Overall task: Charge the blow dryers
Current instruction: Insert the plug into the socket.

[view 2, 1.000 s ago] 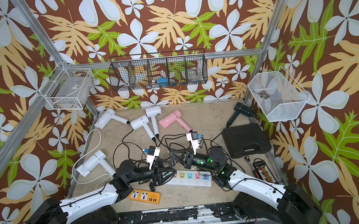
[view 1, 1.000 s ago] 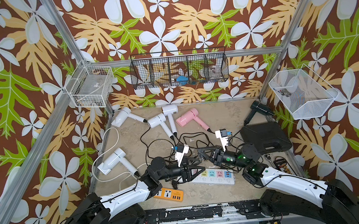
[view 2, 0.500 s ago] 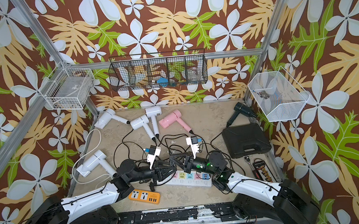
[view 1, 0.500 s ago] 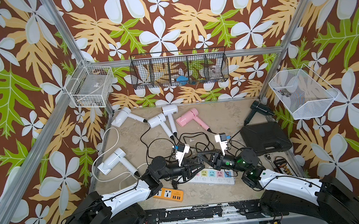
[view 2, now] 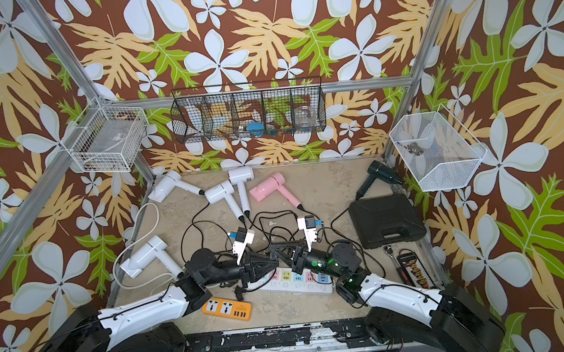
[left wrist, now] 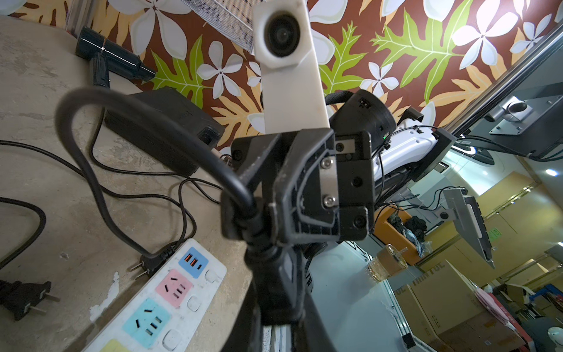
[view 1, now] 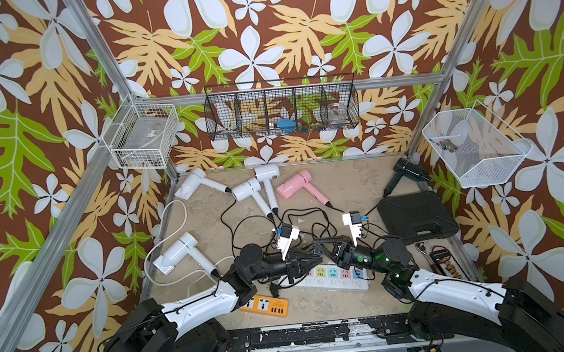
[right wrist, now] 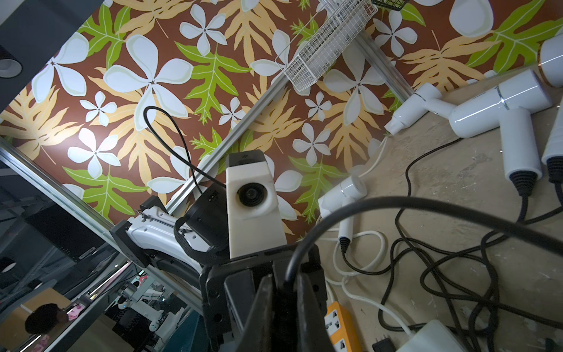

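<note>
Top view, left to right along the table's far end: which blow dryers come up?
Corner white blow dryer, pink blow dryer, black blow dryer; two overlapping white blow dryers after the first left out.

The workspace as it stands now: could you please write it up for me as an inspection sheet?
Surface: beige table top, scuffed with pale marks.
Job's things: four white blow dryers, a pink blow dryer and a black blow dryer lie on the table; two loose plugs lie beside the long white power strip, not plugged in.
Clutter: black case, bit set, orange power strip.
Grippers: left pincer and right pincer both shut on one black cord, above the long strip.
Cables: black cords tangled mid-table.
Surroundings: floral walls; white wire basket, black wire basket and white mesh basket hang there.
</note>
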Robot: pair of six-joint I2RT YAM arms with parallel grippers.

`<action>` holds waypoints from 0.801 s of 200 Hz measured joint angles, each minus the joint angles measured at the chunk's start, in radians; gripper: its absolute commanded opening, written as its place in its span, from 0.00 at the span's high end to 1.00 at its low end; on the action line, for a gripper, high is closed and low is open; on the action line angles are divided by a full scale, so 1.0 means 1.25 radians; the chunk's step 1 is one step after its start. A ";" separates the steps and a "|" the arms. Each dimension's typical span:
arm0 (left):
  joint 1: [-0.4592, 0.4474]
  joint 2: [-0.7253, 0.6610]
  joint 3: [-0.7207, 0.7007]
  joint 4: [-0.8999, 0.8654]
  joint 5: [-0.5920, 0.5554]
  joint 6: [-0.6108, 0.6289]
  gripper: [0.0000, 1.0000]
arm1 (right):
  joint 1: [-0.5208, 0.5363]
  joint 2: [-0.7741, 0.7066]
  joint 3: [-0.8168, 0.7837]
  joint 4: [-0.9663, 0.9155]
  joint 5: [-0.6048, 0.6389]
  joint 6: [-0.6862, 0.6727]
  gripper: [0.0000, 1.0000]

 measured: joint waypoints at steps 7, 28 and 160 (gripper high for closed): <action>0.000 0.000 0.001 -0.007 -0.004 0.004 1.00 | 0.000 -0.007 0.002 -0.017 0.000 -0.005 0.73; 0.000 -0.003 0.010 -0.045 -0.032 0.024 1.00 | 0.000 -0.041 0.024 -0.102 0.012 -0.026 0.60; -0.036 -0.058 0.066 -0.340 -0.410 0.219 1.00 | -0.054 -0.049 0.464 -1.093 0.154 -0.314 0.41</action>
